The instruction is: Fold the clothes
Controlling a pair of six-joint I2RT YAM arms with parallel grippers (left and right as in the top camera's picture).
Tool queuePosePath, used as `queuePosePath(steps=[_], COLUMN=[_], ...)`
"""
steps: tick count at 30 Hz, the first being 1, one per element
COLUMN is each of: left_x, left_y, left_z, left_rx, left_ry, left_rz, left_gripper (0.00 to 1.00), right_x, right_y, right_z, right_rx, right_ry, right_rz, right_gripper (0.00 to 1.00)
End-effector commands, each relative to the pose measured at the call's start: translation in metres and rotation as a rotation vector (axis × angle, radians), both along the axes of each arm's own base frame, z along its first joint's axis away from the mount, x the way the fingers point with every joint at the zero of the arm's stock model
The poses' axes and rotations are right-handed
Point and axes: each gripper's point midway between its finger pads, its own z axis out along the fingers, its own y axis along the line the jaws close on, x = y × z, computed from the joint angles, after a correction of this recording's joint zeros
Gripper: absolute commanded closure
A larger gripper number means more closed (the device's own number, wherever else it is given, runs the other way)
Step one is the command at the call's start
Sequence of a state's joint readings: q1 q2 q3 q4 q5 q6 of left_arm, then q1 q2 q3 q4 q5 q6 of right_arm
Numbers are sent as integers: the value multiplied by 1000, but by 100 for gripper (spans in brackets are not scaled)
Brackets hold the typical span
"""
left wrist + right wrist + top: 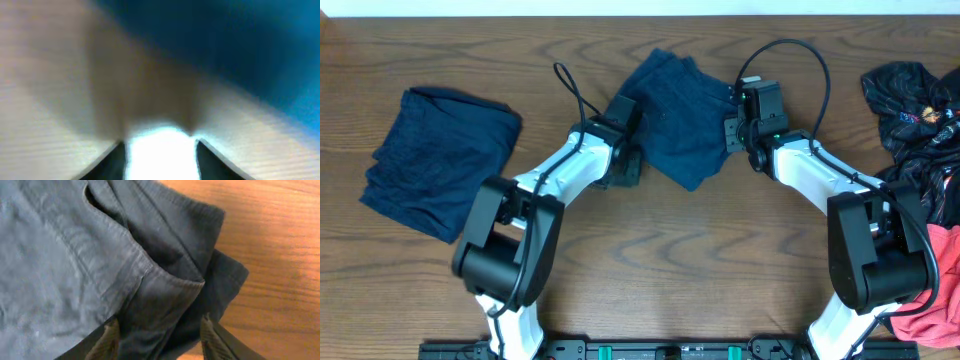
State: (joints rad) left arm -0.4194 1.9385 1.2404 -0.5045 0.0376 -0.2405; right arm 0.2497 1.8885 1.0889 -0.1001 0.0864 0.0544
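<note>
Here, the navy garment [675, 120] lies rumpled at the far centre of the table [720, 260], between the two arms. The left gripper [628, 170] sits at its left edge and the right gripper [157, 330] over its right hem, both with fingers spread.

2 navy garments [440, 165] [675, 120], 2 arms [565, 165] [810, 175], 1 pile [920, 110]

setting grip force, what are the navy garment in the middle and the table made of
Navy garment: looks like soft woven cotton or a blend, matte; stitched seams, hems and limp creases show. Fibre uncertain.
Table: wood or wood-look laminate, smooth, slight sheen; brown grain lines run across it.
</note>
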Motion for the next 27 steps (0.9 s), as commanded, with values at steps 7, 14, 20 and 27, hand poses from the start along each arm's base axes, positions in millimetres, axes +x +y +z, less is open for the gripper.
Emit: queuePosePath(steps=[7,14,20,27], left_x=[107,146,135,69], left_y=[15,9,-16,1], left_z=[88,71,18,-37], left_rx=[-66,-141,-255,-193], left_ry=[-509,-618,-499,-144], left_rz=[3,-10,-94,-41], left_gripper=[22,22,28,66], right_x=[-23,-71,-86,-92], right_y=[-6,-18,-21,-23], right_z=[95,129,138,133], right_rx=[-8,-10,-13,-8], right_ry=[-108,-59,-46,-13], right_rz=[24,18,18,1], right_gripper=[44,44,44,44])
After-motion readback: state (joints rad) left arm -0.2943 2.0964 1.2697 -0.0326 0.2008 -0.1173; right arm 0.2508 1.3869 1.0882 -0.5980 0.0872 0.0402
